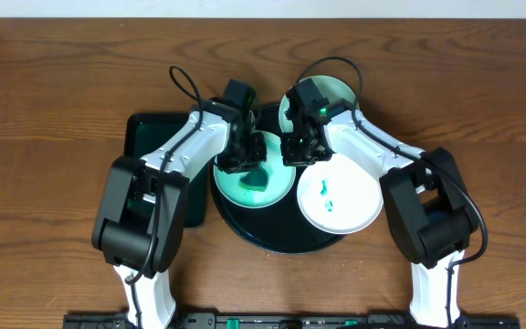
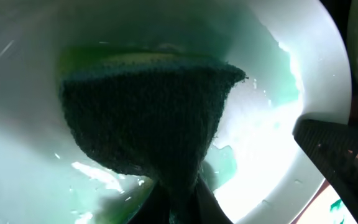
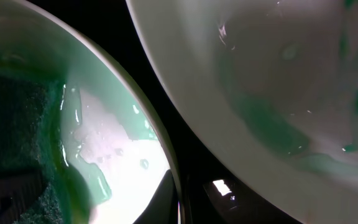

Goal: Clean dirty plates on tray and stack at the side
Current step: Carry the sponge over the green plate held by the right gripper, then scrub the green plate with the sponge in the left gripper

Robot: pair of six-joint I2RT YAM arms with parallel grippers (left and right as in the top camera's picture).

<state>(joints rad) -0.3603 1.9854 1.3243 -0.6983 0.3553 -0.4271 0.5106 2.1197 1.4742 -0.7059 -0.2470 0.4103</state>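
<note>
The round black tray point(image 1: 277, 239) holds a mint plate point(image 1: 279, 187) on its left. My left gripper point(image 1: 245, 157) is shut on a dark green sponge point(image 2: 148, 118) and presses it onto this wet plate point(image 2: 291, 168). My right gripper point(image 1: 298, 151) is shut on the plate's right rim point(image 3: 174, 186), one finger inside and one outside. A white plate point(image 1: 350, 196) with a green smear lies at the tray's right edge. A third, mint plate point(image 1: 334, 93) sits behind, partly hidden by my right arm. A smeared plate point(image 3: 278, 93) fills the upper right of the right wrist view.
A smaller black rectangular tray point(image 1: 142, 137) lies left of the round tray, partly under my left arm. Bare brown wooden table point(image 1: 53, 137) stretches to the far left and to the far right point(image 1: 491, 110).
</note>
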